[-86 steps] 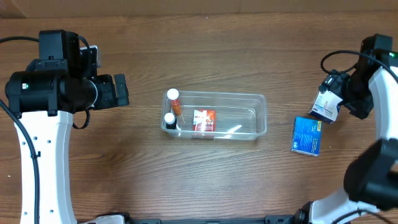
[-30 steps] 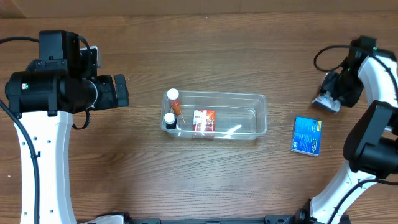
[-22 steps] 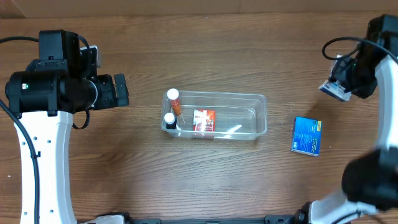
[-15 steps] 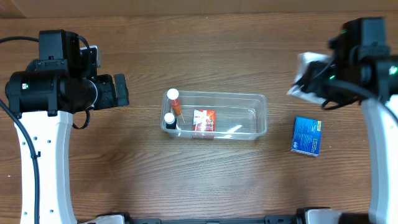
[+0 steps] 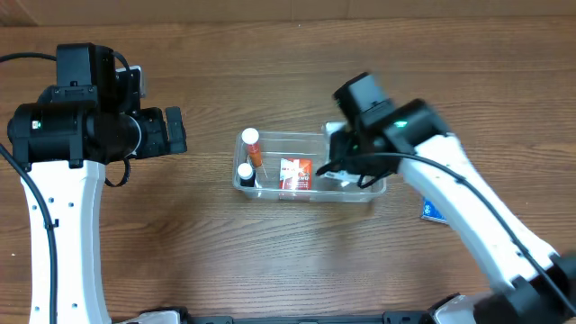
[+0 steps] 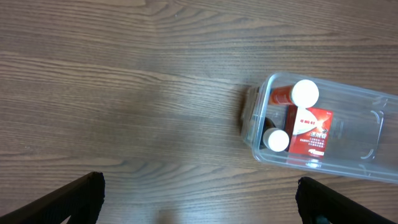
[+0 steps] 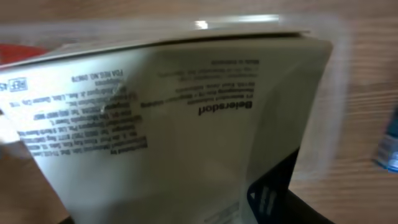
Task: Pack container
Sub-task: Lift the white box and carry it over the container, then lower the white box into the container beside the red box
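Filling nearly the whole right wrist view, a white box [image 7: 186, 118] with small printed text hides the fingers of the right gripper [image 5: 347, 160]. The box hangs tilted with that gripper, so it looks clamped, though the grip itself is out of sight. From overhead the right arm [image 5: 405, 135] covers the right half of the container [image 5: 288, 138] and all but a sliver of a blue box [image 5: 429, 212], which the wrist view cuts off at its edge.

Half a second ago that arm was out by the right side with the white box well apart from the container. The left arm [image 5: 72, 126] has not shifted.

The container is clear plastic with rounded corners and a rim, and sits mid-table. At its left end are an orange bottle [image 5: 252, 144] and a dark bottle [image 5: 245, 172], both white-capped, with a red box [image 5: 295, 173] beside them. The table [image 5: 270, 261] is brown wood grain. The left gripper [image 6: 199, 202] holds nothing, its dark fingers spread wide.
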